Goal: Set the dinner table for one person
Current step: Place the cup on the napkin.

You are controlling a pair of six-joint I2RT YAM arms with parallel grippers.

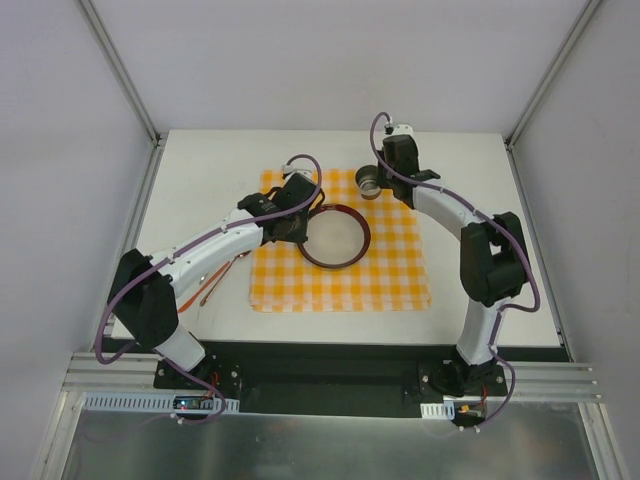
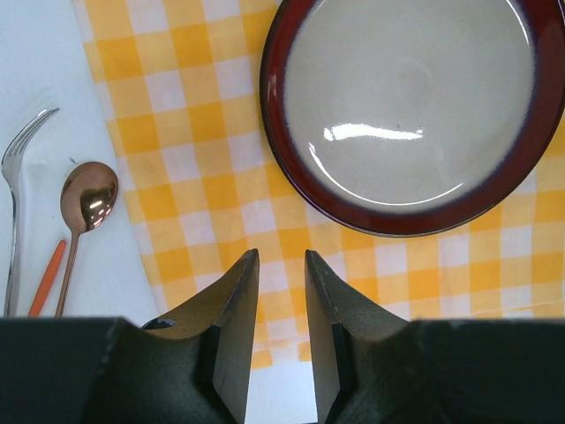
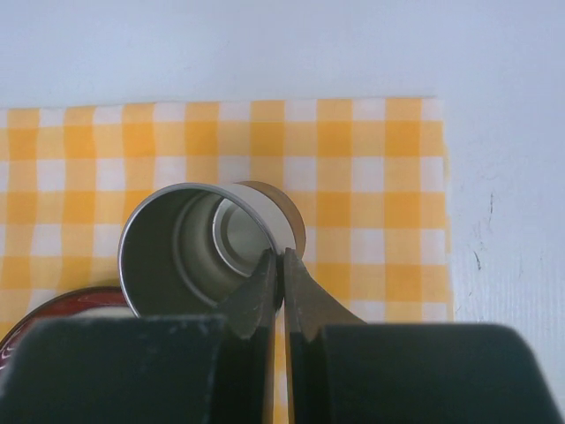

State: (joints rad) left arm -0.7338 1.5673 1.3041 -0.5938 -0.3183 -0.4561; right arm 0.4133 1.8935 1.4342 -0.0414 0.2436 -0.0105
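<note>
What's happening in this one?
The right gripper pinches the rim of a metal cup over the far side of the checkered mat. The left gripper hangs open and empty above the mat beside the red-rimmed plate. A fork and spoon lie on the dinner table left of the mat.

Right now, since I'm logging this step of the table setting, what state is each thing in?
mat: spread flat on the table.
plate: upright, empty, on the mat.
right gripper: shut on the cup.
cup: empty, wall pinched.
left gripper: slightly open, empty, over the mat.
fork: lying on the table.
spoon: lying beside the fork.
</note>
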